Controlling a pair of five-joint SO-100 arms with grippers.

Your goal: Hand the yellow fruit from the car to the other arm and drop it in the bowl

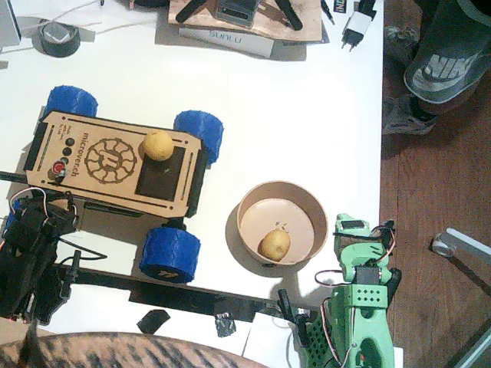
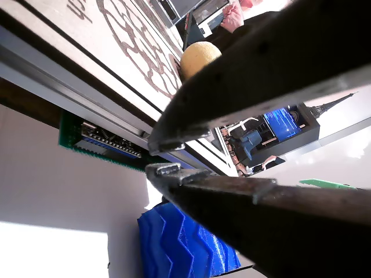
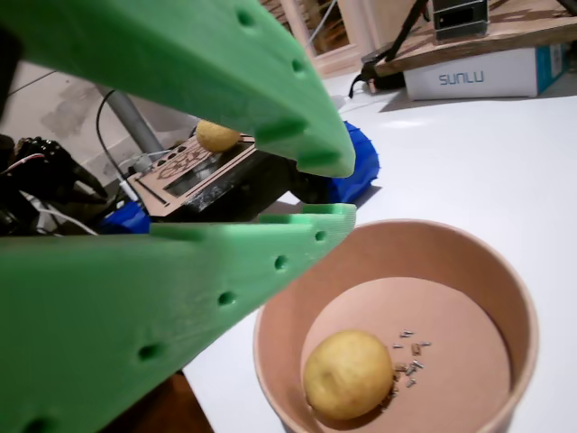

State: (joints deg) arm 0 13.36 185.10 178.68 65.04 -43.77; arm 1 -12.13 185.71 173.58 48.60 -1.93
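The yellow fruit [image 1: 157, 145] rests on the car [image 1: 115, 162], beyond the left gripper [image 2: 159, 157], whose empty jaws are nearly closed. The right gripper [image 3: 338, 189] hangs beside the bowl [image 3: 505, 280], jaws narrowly apart, empty.

The left arm [image 1: 31, 257] is black and boxy, with thin red and white wires on top. Its fingers [image 2: 249, 87] are long, flat black plastic with small holes along the edge and a little step near the tip.

The right arm [image 1: 360, 307] is mint green. It has rows of small round holes, black motor blocks, and thin red and white wires that loop at its sides. Its fingers [image 3: 207, 63] are thick green bars with a line of round holes.
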